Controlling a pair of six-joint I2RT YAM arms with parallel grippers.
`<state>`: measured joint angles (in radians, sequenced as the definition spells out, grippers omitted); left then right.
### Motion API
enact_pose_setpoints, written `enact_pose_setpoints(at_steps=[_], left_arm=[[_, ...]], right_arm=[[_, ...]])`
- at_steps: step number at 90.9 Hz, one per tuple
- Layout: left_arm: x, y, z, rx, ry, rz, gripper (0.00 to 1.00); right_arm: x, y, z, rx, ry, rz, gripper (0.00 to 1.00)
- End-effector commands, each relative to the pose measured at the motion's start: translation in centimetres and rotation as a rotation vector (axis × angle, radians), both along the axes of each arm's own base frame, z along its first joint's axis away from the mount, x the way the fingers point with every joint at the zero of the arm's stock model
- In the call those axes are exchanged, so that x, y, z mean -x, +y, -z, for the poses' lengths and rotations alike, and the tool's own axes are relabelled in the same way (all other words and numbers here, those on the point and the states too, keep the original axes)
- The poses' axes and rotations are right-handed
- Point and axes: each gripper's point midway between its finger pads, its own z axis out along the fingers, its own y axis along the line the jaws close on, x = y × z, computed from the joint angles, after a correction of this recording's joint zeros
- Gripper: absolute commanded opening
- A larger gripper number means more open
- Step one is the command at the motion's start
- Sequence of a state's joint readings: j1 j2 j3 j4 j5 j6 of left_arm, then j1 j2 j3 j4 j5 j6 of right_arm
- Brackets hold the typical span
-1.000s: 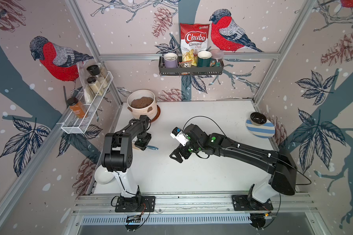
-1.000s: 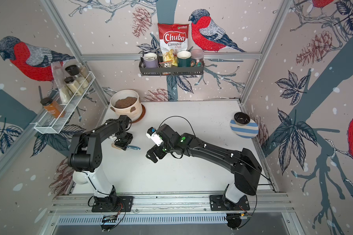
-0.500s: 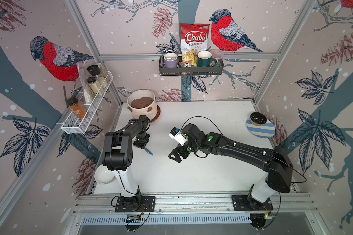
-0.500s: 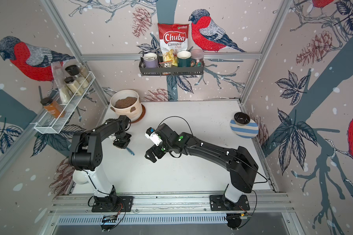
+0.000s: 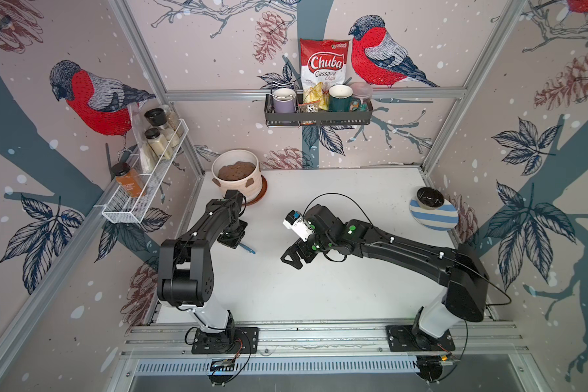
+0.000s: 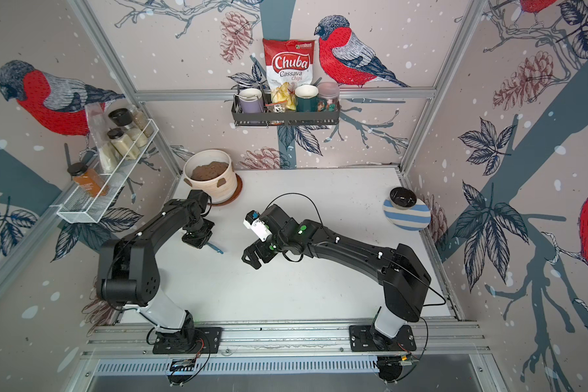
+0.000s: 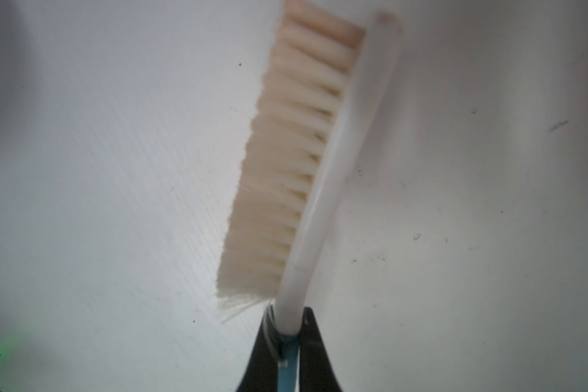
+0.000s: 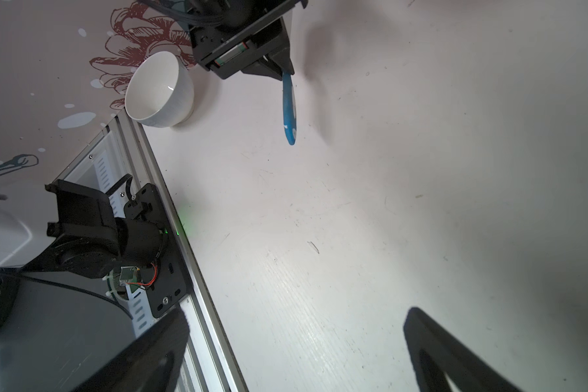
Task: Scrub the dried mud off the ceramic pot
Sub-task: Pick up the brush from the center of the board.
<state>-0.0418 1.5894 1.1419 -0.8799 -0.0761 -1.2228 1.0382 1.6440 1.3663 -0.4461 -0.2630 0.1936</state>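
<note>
The ceramic pot (image 5: 241, 181) (image 6: 214, 181), cream and ribbed with soil in its mouth, stands on a brown saucer at the table's back left. Brown patches of dried mud (image 5: 250, 183) (image 6: 221, 183) cling to its side. Just in front of it my left gripper (image 5: 233, 239) (image 7: 287, 325) is shut on a brush (image 7: 319, 176), near the join of its white head and blue handle. The pale bristles (image 7: 282, 169) point away over the table. The blue handle (image 5: 248, 248) (image 8: 289, 108) sticks out behind. My right gripper (image 5: 291, 258) (image 8: 296, 314) hangs open and empty at mid-table.
A small white bowl (image 8: 160, 91) sits by the left arm's base. A striped plate (image 5: 435, 217) carrying a black bowl (image 5: 430, 197) lies at the right edge. A spice rack (image 5: 143, 183) and a black shelf (image 5: 318, 117) hang on the walls.
My left gripper has closed on the brush, and the blue handle has swung from pointing right to slanting toward the front. The right gripper has drifted slightly left, still open.
</note>
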Motion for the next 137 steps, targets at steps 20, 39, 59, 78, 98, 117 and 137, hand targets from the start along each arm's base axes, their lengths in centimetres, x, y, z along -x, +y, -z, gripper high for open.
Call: enact_pose_setpoints(at_steps=[20, 39, 59, 78, 98, 117, 137], left_arm=[[0.7, -4.4, -6.4, 0.159, -0.228, 0.209, 0.0], [2.3, -7.2, -9.9, 0.214, -0.393, 0.275, 0.0], [3.0, -11.7, -12.0, 0.386, -0.59, 0.254, 0.0], [2.2, -16.1, -13.1, 0.583, -0.701, 0.277, 0.0], [1.7, -18.4, -15.3, 0.669, -0.797, 0.333, 0.0], [1.3, -21.3, -16.9, 0.792, -0.885, 0.441, 0.0], [0.9, -22.7, -16.4, 0.869, -1.01, 0.447, 0.0]], right_arm=[[-1.1, -1.4, -5.5, 0.001, 0.093, 0.179, 1.0], [-1.6, -3.2, -7.3, -0.048, 0.245, 0.229, 1.0], [0.4, -1.7, -6.7, -0.139, 0.496, 0.141, 0.99], [1.9, 0.1, -5.2, -0.171, 0.605, 0.035, 0.92], [0.3, -0.1, -2.4, -0.22, 0.674, 0.095, 0.81], [-0.5, -0.8, -4.3, -0.394, 0.742, 0.066, 0.76], [-2.1, -3.0, -5.9, -0.55, 0.756, 0.066, 0.69]])
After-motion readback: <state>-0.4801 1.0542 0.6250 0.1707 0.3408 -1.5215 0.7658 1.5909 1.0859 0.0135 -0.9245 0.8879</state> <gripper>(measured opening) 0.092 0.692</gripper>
